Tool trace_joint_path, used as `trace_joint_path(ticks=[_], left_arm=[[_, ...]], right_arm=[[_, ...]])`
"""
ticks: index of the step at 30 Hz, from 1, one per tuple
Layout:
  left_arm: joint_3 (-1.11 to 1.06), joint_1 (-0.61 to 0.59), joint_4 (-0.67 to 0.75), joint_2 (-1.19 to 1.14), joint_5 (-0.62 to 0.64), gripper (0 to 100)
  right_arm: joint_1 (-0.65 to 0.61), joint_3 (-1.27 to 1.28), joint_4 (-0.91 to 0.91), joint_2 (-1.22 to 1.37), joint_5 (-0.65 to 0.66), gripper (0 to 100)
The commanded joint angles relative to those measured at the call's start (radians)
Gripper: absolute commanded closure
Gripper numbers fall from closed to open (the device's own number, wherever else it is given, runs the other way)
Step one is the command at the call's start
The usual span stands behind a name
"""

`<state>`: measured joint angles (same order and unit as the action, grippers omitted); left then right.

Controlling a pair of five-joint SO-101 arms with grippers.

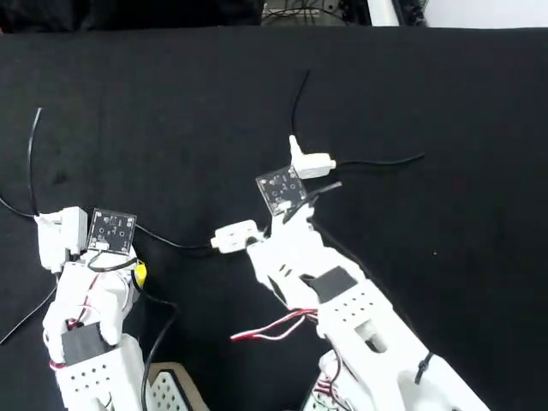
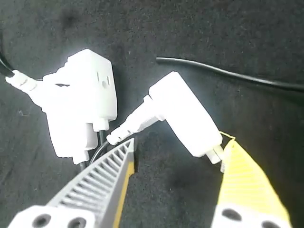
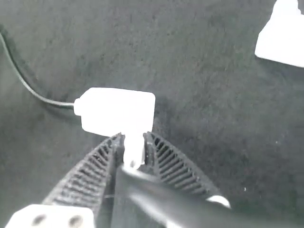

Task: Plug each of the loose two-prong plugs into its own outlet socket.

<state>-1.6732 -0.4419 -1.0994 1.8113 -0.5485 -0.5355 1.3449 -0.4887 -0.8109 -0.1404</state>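
Observation:
In the left wrist view my left gripper (image 2: 178,142) is open, with a grey finger (image 2: 107,173) and a yellow finger (image 2: 242,180). A white two-prong plug (image 2: 185,114) lies on the black cloth between the fingertips, already in an outlet block whose cable end is beside the yellow finger. A white outlet block (image 2: 83,104) with two slots lies beside it. My right gripper (image 3: 134,137) is shut on the narrow white tab of another white plug (image 3: 116,111) with a black cable. From above, that plug (image 1: 235,235) sits at the right gripper's (image 1: 253,240) tip. A third white piece (image 1: 310,161) lies farther back.
Black cables (image 1: 377,161) trail over the black table cloth (image 1: 445,103). A thin cable (image 2: 228,73) runs past the left gripper's plug. A white piece (image 3: 282,35) lies at the edge of the right wrist view. The left arm (image 1: 90,317) stands at the near left.

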Motion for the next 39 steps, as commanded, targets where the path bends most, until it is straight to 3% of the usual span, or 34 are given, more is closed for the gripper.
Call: trace_joint_path(ticks=[1, 6, 13, 28, 39], left_arm=[[-0.005, 0.010, 0.000, 0.009, -0.011, 71], [-0.005, 0.004, 0.000, 0.009, -0.011, 71], [-0.005, 0.005, 0.000, 0.009, -0.012, 71], [-0.019, 0.004, 0.008, 0.009, -0.014, 71], [-0.021, 0.010, 0.009, 0.009, -0.015, 71]], right_arm=[[0.026, -0.027, 0.100, 0.036, -0.008, 98.7], [0.028, -0.033, 0.181, 0.107, -0.008, 98.7], [0.068, -0.094, 0.149, 0.173, -0.008, 98.7], [0.018, -0.414, -0.133, 0.526, -0.084, 98.7], [-0.092, -0.519, -0.321, 0.553, -0.083, 98.7]])
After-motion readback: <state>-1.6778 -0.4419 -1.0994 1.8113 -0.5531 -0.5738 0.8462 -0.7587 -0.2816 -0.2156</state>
